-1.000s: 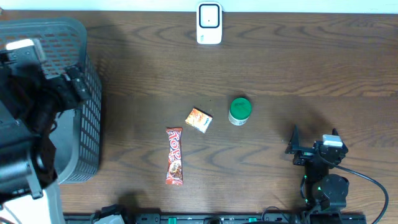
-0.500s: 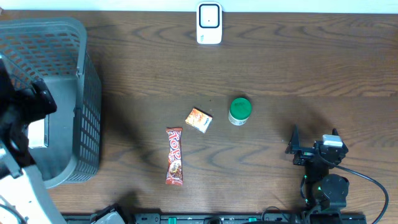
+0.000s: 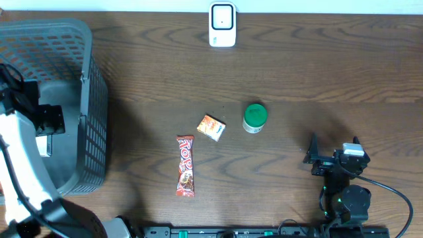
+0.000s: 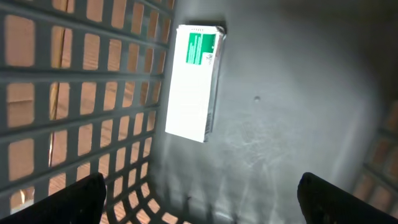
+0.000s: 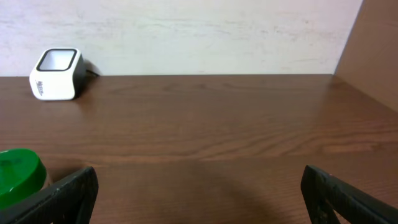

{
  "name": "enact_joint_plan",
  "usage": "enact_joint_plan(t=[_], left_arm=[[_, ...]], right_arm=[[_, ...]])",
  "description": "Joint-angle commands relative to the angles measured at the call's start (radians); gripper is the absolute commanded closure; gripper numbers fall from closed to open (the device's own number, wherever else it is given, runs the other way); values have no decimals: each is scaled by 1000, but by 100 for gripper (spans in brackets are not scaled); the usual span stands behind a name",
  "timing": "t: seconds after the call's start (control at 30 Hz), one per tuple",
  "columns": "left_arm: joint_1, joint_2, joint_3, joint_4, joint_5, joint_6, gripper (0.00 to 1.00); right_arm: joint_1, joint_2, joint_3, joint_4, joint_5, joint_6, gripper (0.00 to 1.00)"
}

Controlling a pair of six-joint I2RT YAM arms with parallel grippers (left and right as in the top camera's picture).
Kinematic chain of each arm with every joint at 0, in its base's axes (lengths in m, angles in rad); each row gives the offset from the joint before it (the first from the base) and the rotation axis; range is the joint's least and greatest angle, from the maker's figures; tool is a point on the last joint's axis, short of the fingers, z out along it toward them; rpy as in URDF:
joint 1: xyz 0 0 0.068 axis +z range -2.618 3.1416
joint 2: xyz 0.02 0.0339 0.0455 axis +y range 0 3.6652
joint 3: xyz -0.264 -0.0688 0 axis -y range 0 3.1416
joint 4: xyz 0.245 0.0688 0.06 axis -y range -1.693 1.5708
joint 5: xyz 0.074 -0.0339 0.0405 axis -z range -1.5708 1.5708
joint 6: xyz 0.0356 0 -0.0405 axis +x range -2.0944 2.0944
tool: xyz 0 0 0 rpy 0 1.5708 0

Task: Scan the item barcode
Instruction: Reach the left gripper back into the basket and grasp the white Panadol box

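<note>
A white box with a green label [image 4: 193, 81] lies flat on the floor of the grey basket [image 4: 298, 93], against its mesh wall. My left gripper [image 4: 201, 208] hangs open above the basket floor, a short way from the box, with nothing between its fingers. From overhead, the left gripper [image 3: 49, 122] is inside the basket [image 3: 92, 99], beside the white box [image 3: 44, 145]. The white scanner [image 3: 223, 25] stands at the table's far edge. My right gripper [image 3: 334, 153] rests open and empty near the front right. The scanner [image 5: 56, 74] also shows far left in its view.
An orange packet [image 3: 211, 127], a green-lidded jar [image 3: 254, 118] and a red candy bar [image 3: 186, 165] lie in the middle of the wooden table. The jar's green lid [image 5: 18, 177] sits left of the right gripper [image 5: 199, 199]. A wall rises behind the scanner.
My left arm has swung over the basket toward its near side, and its gripper stays open. The right arm and the items on the table have not moved.
</note>
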Motion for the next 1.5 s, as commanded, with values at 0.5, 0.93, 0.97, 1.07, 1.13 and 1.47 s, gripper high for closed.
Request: enact_joint_plan(t=[0.5, 0.93, 0.97, 1.07, 1.13, 1.47], left_arm=[[128, 288, 5, 119, 67, 12, 3], [130, 434, 5, 198, 75, 34, 3], [130, 443, 5, 204, 82, 35, 3], [130, 473, 5, 213, 99, 35, 3], [130, 488, 5, 214, 127, 35, 3], [130, 511, 5, 218, 173, 34, 35]], right_arm=[[-8, -3, -5, 0, 2, -11, 1], [-8, -3, -5, 0, 2, -11, 1], [-9, -3, -5, 0, 2, -11, 1], [-9, -3, -5, 0, 2, -11, 1], [-9, -3, -5, 0, 2, -11, 1], [-9, -3, -5, 0, 2, -11, 1]])
